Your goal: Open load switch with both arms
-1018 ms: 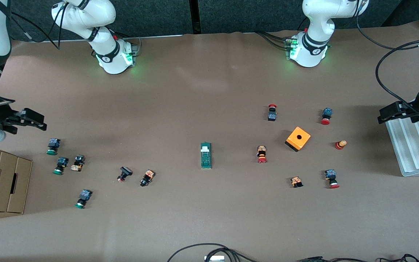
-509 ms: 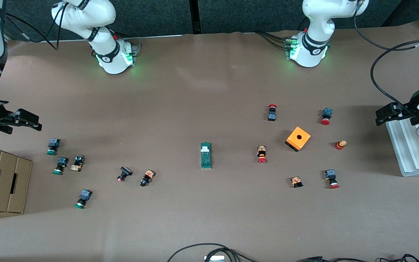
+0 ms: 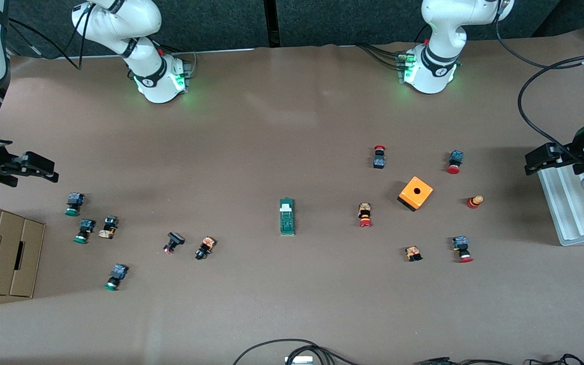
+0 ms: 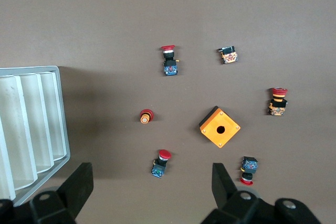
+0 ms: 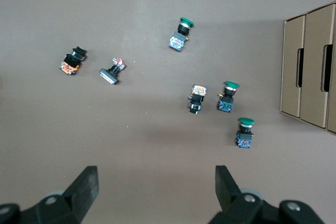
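Load switch: the load switch (image 3: 287, 216) lies flat on the counter (image 3: 292, 126) near its middle, white end piece toward the robots' bases, well apart from both sets of fingers and untouched; same spot as in the earlier frames.
Left gripper: the left gripper (image 3: 535, 161) hangs over the edge of the white ribbed tray (image 3: 576, 213) at the left arm's end of the counter; fingers (image 4: 79, 182) spread wide, released, nothing between them.
Below the left fingers: the orange cube (image 4: 219, 127) with its round hole, a small red and yellow knob (image 4: 146, 116), and red-capped push buttons (image 4: 160, 162) scattered around them, all lying apart from the fingers.
Right gripper: the right gripper (image 3: 43, 170) hangs over the right arm's end of the counter, close to the cardboard box (image 3: 3, 251); fingers (image 5: 86, 184) spread wide, released, empty.
Below the right fingers: green-capped push buttons (image 5: 244, 131), a black-capped one (image 5: 196, 98) and two more parts (image 5: 111, 72), none touching the fingers.
Change from earlier: a second ago the right gripper sat a little farther in over the counter and the left gripper slightly higher in the front view; the right has drawn back a touch, the left has come in a touch, and both barely move over the last half second. Every part on the counter keeps its place.
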`<state>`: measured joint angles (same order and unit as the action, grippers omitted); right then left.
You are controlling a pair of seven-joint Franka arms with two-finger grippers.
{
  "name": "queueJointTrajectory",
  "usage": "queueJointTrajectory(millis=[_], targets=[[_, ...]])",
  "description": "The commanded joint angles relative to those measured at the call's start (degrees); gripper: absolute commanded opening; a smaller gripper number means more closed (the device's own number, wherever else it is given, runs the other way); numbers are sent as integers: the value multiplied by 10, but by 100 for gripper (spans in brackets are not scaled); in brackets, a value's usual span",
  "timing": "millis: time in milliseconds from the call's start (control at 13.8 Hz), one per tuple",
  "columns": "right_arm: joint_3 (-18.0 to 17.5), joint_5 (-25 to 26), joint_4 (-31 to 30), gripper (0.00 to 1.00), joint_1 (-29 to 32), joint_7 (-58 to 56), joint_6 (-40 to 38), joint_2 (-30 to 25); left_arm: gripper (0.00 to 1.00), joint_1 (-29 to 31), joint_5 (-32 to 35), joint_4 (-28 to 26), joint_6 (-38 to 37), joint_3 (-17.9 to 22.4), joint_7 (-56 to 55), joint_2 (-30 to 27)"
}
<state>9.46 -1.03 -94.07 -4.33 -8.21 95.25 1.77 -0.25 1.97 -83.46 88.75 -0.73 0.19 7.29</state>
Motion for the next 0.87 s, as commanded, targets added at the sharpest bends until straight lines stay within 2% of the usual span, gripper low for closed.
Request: queueJointTrajectory(millis=[0, 291, 509, 799], targets=[[1, 0, 6, 99, -2, -5, 3, 3, 100, 5, -2, 9, -1, -4, 2, 3], [1, -1, 6, 99, -2, -5, 5, 3, 100, 3, -2, 9, -2, -4, -3, 5], [0, -1, -17, 99, -2, -5, 21, -9, 100, 9, -38, 8, -4, -1, -4, 5], [0, -1, -16, 99, -2, -4, 23, -8, 100, 8, -34, 7, -5, -1, -4, 6]])
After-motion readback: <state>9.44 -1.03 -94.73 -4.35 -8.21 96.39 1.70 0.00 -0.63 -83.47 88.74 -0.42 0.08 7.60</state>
